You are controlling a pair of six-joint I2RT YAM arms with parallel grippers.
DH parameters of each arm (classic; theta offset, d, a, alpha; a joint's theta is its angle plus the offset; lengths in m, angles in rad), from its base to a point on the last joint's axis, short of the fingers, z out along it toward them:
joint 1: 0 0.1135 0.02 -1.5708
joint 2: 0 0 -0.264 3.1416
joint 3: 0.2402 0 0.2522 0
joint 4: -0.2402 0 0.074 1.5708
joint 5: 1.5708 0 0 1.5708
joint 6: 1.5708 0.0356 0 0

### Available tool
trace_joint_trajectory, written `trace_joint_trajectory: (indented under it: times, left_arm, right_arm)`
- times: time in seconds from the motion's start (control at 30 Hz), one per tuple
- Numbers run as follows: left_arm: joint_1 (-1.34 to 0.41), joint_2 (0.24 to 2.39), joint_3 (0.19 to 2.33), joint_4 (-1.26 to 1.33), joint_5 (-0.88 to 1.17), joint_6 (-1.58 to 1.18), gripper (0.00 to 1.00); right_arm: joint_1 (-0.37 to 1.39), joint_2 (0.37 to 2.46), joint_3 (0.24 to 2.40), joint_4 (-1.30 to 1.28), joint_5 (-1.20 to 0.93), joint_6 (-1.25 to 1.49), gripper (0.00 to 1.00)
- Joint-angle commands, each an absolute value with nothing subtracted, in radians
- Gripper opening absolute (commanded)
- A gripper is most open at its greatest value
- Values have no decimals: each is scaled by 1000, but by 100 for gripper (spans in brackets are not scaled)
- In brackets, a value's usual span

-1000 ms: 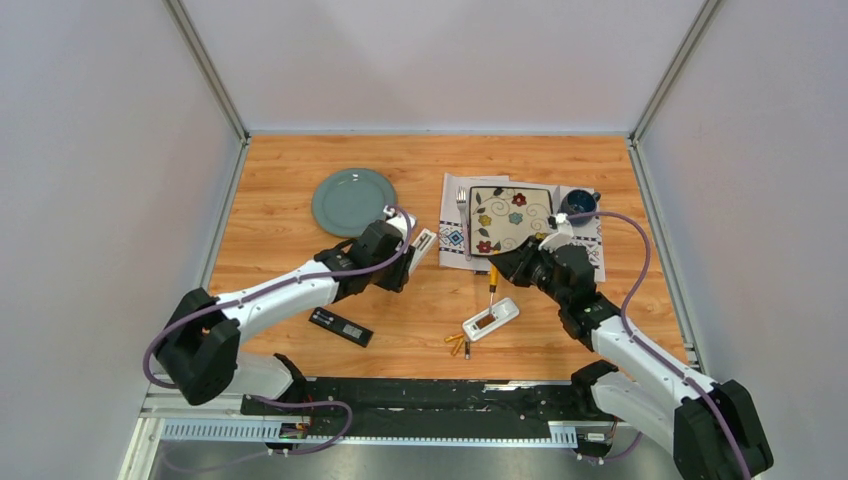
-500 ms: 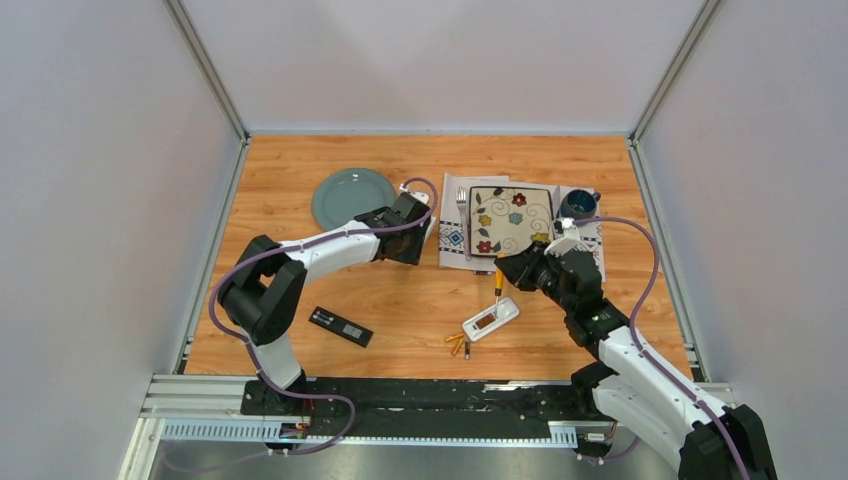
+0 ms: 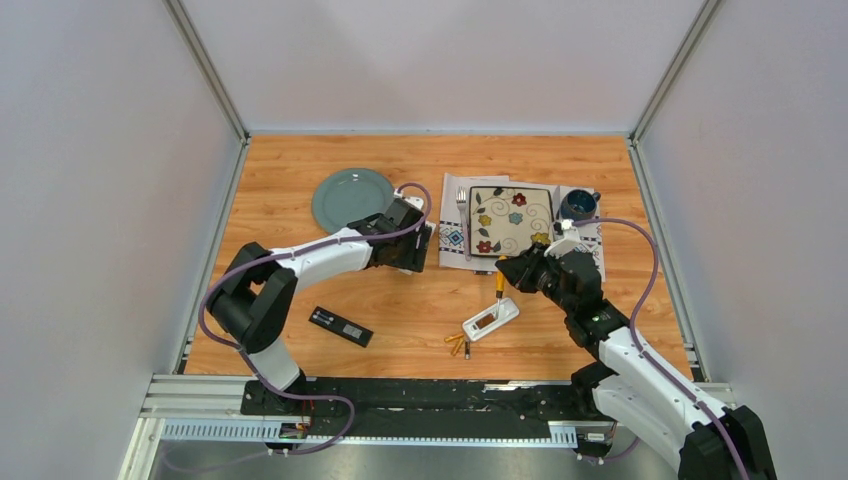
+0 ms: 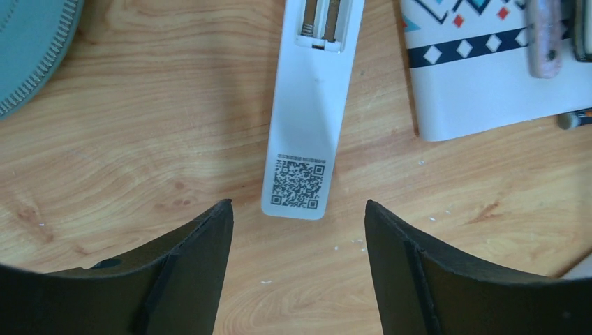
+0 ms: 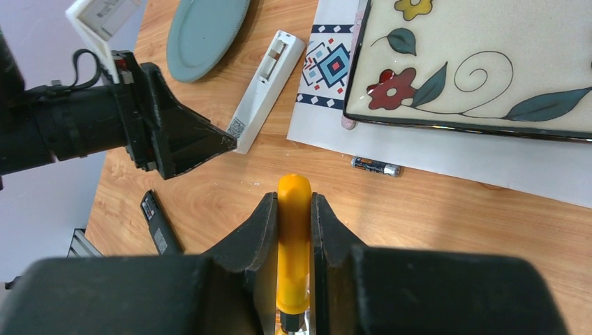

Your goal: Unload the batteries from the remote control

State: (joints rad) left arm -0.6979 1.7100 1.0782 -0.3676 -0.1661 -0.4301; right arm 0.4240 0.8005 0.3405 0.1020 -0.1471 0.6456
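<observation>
Jaws of the left gripper (image 4: 297,213) stand wide above a white remote (image 4: 307,105), its battery bay uncovered. The right gripper (image 5: 293,202) clamps an orange-handled screwdriver (image 5: 294,251).

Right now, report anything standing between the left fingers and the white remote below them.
Nothing visible does. The left gripper is open, its fingers spread either side of the white remote's QR-code end, only bare wooden table around it. The teal plate and placemat lie aside.
</observation>
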Motion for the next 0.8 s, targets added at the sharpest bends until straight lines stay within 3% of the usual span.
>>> trace_joint_trajectory:
  times: [0.0,0.4,0.77]
  left_arm:
    - [-690,1605,1046,-285,-132,-437,77]
    - [-591,1217,798,-172,38,-460,78]
    - [-589,855,664,-549,-107,-543,77]
  right_arm:
    - [422,793,344,118,-138,626,0]
    - [422,813,334,130,-137,627,0]
    - [422,868,331,190,-170,624,0]
